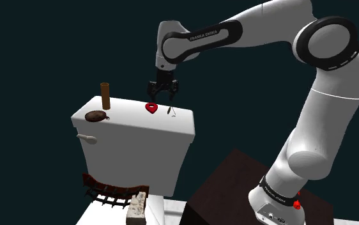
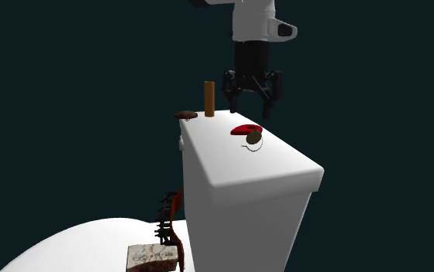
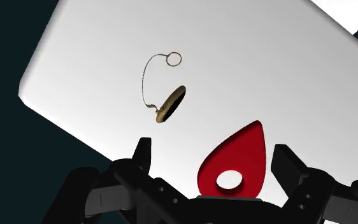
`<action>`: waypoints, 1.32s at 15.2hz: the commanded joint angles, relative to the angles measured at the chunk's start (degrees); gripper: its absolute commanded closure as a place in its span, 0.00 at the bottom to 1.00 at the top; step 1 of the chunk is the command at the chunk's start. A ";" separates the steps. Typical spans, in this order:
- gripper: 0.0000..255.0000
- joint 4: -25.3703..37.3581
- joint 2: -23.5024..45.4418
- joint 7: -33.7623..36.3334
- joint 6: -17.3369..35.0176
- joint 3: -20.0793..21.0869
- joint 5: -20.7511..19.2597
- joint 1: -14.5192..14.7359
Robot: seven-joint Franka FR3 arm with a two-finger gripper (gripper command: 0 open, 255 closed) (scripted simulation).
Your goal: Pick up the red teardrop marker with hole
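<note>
I judge approach complete: black fingers (image 3: 287, 167) wide open, empty, above flat red teardrop marker with hole (image 3: 238, 156); grasp, lift outstanding.

White Franka arm (image 1: 319, 128), all-black gripper (image 1: 163, 96).
Links are smooth, rounded white shells. The joints are dark rings, and the largest one (image 1: 328, 41) has a grey centre. A dark band on the forearm carries white "FRANKA EMIKA" lettering (image 1: 204, 35). The base collar (image 1: 275, 193) is dark with small white print, and there are red marks (image 1: 297, 204) beside it. The gripper has two blocky black fingers (image 3: 143, 153) under a white wrist housing (image 2: 254, 19).
</note>
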 commanded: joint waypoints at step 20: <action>1.00 6.14 10.62 4.07 5.32 -0.18 -1.41 1.12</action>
